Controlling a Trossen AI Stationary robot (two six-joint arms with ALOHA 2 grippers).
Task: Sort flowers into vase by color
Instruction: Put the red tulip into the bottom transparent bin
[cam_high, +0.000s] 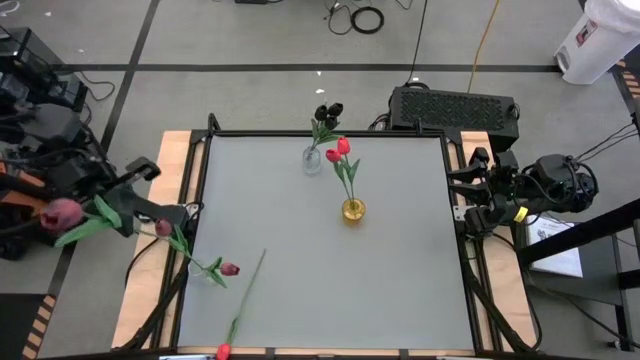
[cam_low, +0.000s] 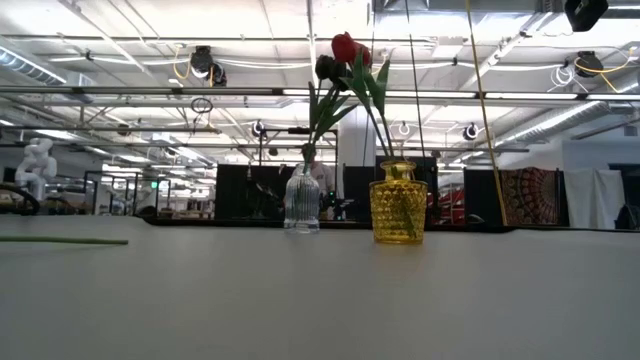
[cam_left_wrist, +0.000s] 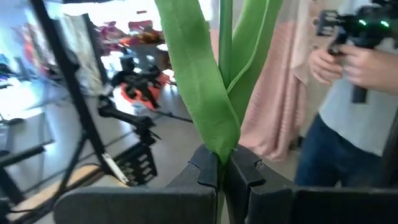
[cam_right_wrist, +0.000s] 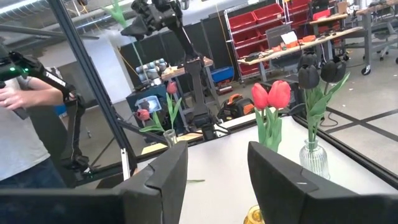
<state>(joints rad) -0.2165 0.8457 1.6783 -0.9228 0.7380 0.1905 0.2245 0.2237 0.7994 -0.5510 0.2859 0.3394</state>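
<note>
The left gripper (cam_left_wrist: 222, 177) has its dark jaws clamped on the thin green stem of a dusky-pink artificial tulip (cam_high: 62, 213), whose broad green leaves rise straight out from between the fingers (cam_left_wrist: 205, 168). In the high view this gripper (cam_high: 118, 212) hangs off the table's left edge, over the floor, the flower head pointing further left. The right gripper (cam_right_wrist: 214, 165) has its jaws apart with nothing between them; it waits beyond the table's right edge (cam_high: 470, 200), pointing in across the top.

On the grey table (cam_high: 380, 290), a small ribbed clear glass vase (cam_high: 312, 160) stands at the far edge with black tulips (cam_high: 328, 111) in it. Just near and to the right of it is a textured yellow glass vase (cam_high: 353, 210) holding two red tulips (cam_high: 338, 150). At the left edge another clear glass vase (cam_high: 205, 270) holds dusky-pink tulips (cam_high: 229, 269), leaning. A single red tulip (cam_high: 222, 351) lies flat on a long green stem (cam_high: 248, 290), its head at the near edge.

The centre, right and near-right of the tabletop are open. A person (cam_left_wrist: 354, 93) stands beyond the near side, hands on a dark device.
</note>
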